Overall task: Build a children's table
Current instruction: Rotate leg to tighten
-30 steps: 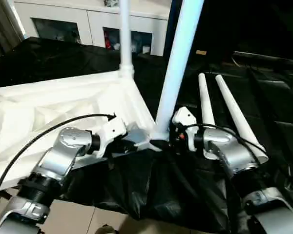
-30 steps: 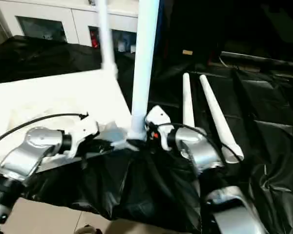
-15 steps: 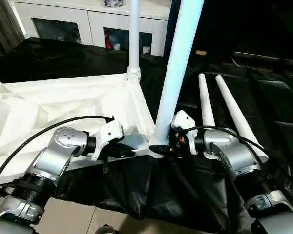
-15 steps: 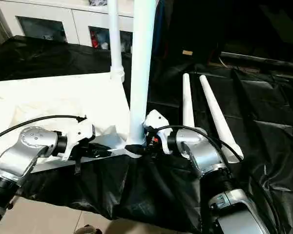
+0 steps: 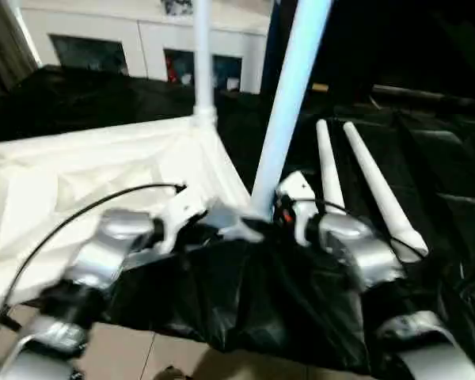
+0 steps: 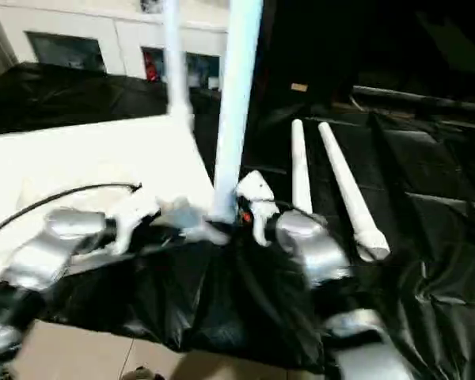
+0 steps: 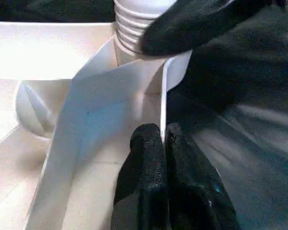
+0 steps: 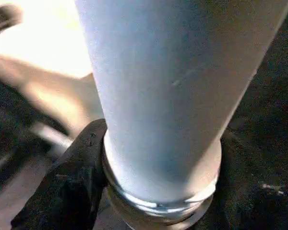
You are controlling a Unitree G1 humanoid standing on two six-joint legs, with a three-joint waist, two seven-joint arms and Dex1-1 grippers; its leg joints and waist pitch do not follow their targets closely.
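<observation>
The children's table (image 5: 103, 170) is seen upside down on black sheeting (image 5: 245, 301), all white, its ribbed underside facing up. Two tapered legs stand upright in corner sockets: a far leg (image 5: 201, 55) and a near leg (image 5: 289, 103), whose threaded base is seen at the near corner. Two loose legs (image 5: 364, 178) lie side by side on the sheeting beyond the right gripper (image 8: 93, 191). That gripper's fingers (image 8: 69, 184) are spread around the near leg's base, one pressed against it. The left gripper (image 7: 164, 143) is pinched shut on the thin rim wall beside that socket.
</observation>
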